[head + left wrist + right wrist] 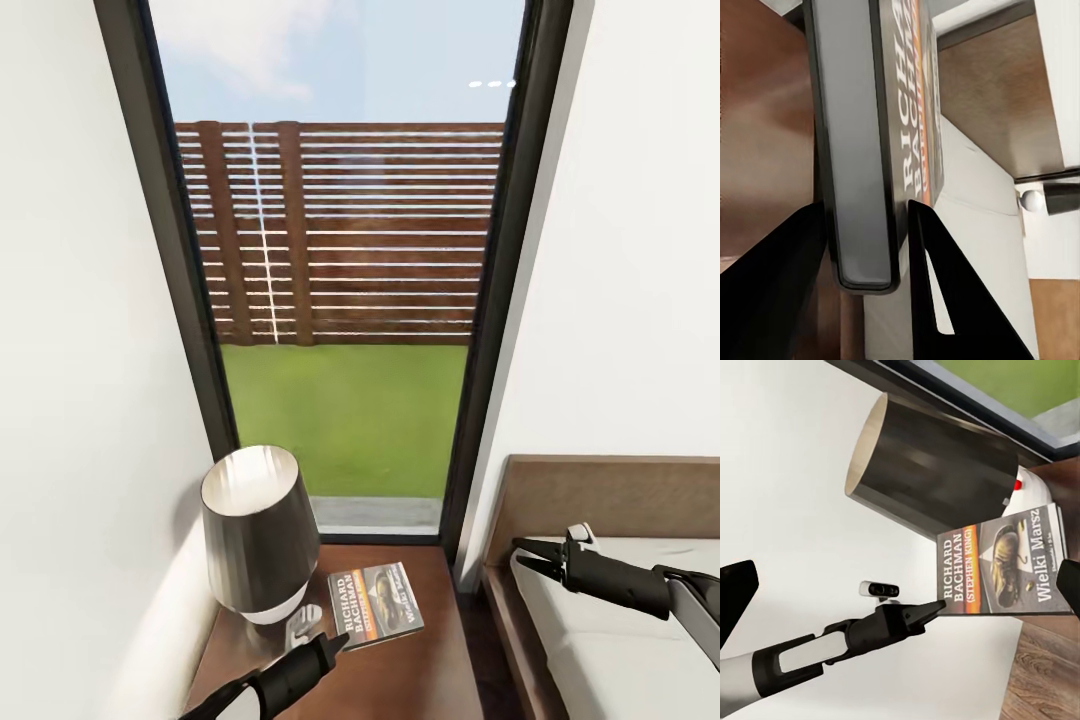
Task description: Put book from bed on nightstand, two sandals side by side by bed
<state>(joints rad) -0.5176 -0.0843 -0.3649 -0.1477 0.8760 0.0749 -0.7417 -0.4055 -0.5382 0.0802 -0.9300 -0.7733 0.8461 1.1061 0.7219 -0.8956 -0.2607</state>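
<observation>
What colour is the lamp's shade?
The lamp shade is dark grey-black outside, pale inside; the head view shows it best.

This is a bedroom in a home. A bed (610, 640) with an off-white mattress and a brown wooden headboard (610, 495) stands against a plain white wall (640, 300). Beside it a dark wooden nightstand (420, 670) carries a lamp (258, 535) with a dark shade near its back left corner. A tall dark-framed window (340, 270) looks onto a lawn (345, 415) and a slatted wooden fence (340, 230).
</observation>
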